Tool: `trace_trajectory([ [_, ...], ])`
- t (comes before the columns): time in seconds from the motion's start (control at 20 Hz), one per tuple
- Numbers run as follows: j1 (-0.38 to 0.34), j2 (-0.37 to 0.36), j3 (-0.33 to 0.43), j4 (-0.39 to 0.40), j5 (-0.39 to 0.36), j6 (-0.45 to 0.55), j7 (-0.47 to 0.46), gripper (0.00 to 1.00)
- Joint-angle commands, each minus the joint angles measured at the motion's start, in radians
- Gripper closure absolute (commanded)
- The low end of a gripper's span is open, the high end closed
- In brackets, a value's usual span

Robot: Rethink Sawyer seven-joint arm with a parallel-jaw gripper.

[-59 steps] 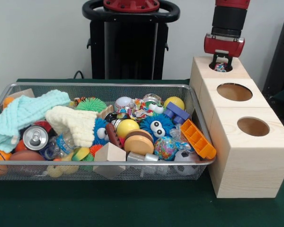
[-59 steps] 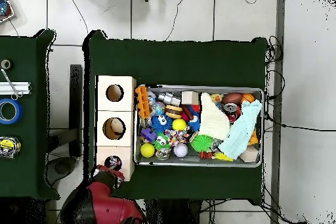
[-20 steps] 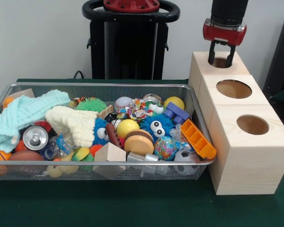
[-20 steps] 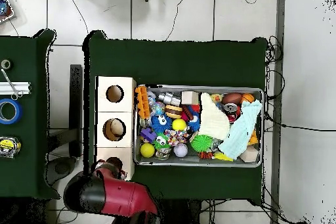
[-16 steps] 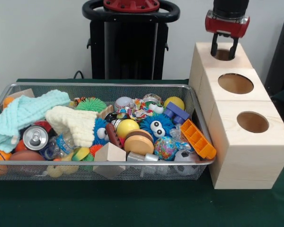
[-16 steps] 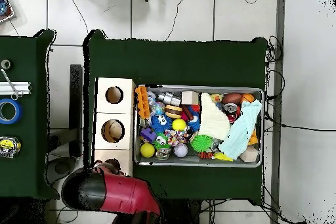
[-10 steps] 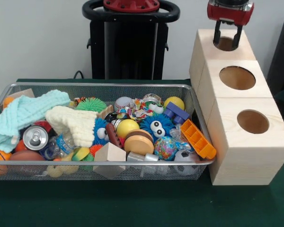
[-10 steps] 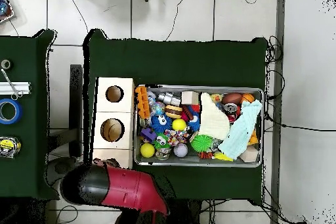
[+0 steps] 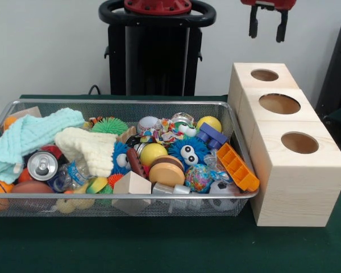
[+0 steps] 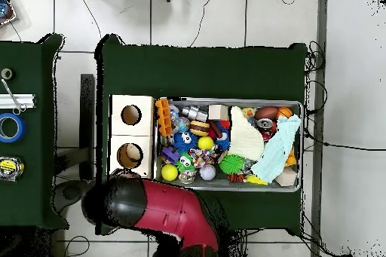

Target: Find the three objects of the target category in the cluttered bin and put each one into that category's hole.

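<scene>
The gripper [image 9: 266, 28] has risen from the far hole [image 9: 264, 75] of the wooden box [image 9: 290, 153] to the top edge, fingers apart, empty; its colourful object is gone

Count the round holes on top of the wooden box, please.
3, in the front view: far hole, middle hole, near hole. Overhead, the arm hides one, so only two show.
</scene>
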Motion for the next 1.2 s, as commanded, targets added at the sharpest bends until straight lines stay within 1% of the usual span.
trace_trajectory([
  [0.05, -0.054, 0.036, 0.058, -0.029, -0.055, -0.053, 0.027, 0.00],
  [0.35, -0.064, 0.028, 0.056, -0.071, -0.062, 0.021, 0.032, 0.00],
  [0.5, -0.067, 0.032, 0.059, -0.075, -0.064, 0.015, 0.028, 0.00],
  [0.7, -0.072, 0.023, 0.042, -0.084, -0.091, 0.017, 0.012, 0.00],
  [0.85, -0.084, 0.002, 0.030, -0.071, -0.117, 0.000, -0.006, 0.00],
  [0.95, -0.084, -0.015, 0.022, -0.078, -0.131, 0.025, -0.003, 0.00],
  [1.05, -0.091, -0.025, 0.023, -0.082, -0.141, 0.040, -0.004, 0.00],
  [1.2, -0.116, -0.024, 0.037, -0.075, -0.146, 0.021, -0.021, 0.00],
])
